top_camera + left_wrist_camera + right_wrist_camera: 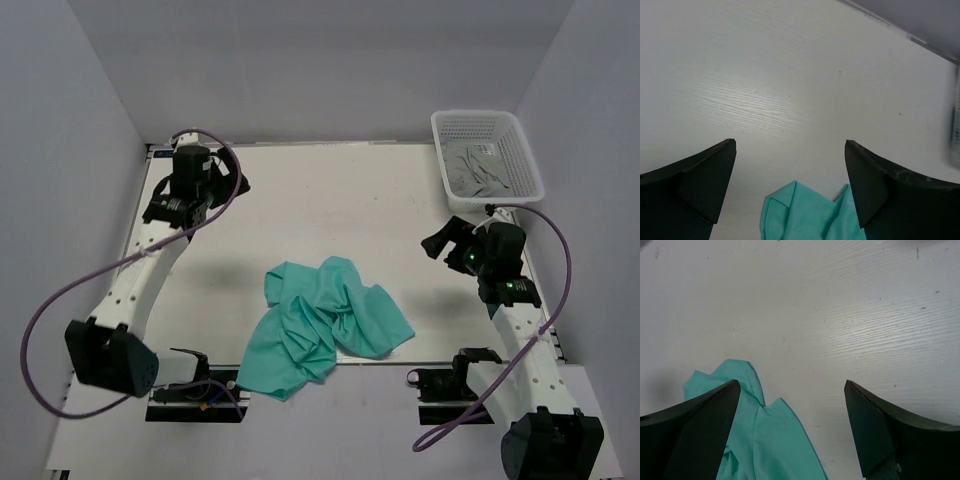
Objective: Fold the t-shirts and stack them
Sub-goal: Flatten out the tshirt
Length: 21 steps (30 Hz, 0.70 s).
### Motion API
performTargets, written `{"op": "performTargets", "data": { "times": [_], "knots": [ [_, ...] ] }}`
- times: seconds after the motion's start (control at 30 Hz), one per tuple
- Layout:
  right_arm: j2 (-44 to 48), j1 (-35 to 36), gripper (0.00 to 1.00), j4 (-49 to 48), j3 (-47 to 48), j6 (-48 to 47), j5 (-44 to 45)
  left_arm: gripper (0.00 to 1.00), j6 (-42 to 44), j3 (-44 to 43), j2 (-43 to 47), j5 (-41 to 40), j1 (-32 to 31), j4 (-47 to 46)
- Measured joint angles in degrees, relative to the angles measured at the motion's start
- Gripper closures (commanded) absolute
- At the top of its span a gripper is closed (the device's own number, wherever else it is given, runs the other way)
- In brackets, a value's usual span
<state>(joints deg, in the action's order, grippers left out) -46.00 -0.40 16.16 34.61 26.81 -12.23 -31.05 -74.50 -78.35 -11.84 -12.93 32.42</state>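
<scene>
The shirt (pixel 325 325) lies crumpled on the tabletop (pixel 330 200) at the near middle, its long axis running roughly 7 to 1 o'clock in the top view. My left jaws and right jaws both stand wide apart, holding nothing, over bare tabletop. The shirt sits at 5 o'clock from the left, 8 o'clock from the right. The right looks slightly nearer.
</scene>
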Motion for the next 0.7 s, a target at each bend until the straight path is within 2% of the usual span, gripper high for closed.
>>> {"op": "performTargets", "data": {
  "times": [0.13,0.27,0.37,0.53,0.7],
  "knots": [
    [-0.8,0.0,0.09,0.0,0.0,0.6,0.1,0.01,0.2,6.2,8.7,5.3,-0.4,-2.5],
    [-2.5,0.0,0.09,-2.9,-1.7,-1.2,-3.6,0.01,-2.5,14.4,11.1,12.9,-1.1,-3.8],
    [-4.4,0.5,0.09,-3.0,-2.6,-2.7,-6.5,0.01,-3.8,20.7,6.8,18.4,-1.8,-3.3],
    [-6.2,5.8,0.09,-2.4,-2.6,-5.4,-5.6,0.01,-6.1,29.1,-4.2,19.6,-5.7,2.9],
    [-9.6,14.4,0.09,0.0,-1.3,-7.6,-2.9,0.01,-8.3,29.7,-5.7,18.4,-13.7,8.6]
  ]
}}
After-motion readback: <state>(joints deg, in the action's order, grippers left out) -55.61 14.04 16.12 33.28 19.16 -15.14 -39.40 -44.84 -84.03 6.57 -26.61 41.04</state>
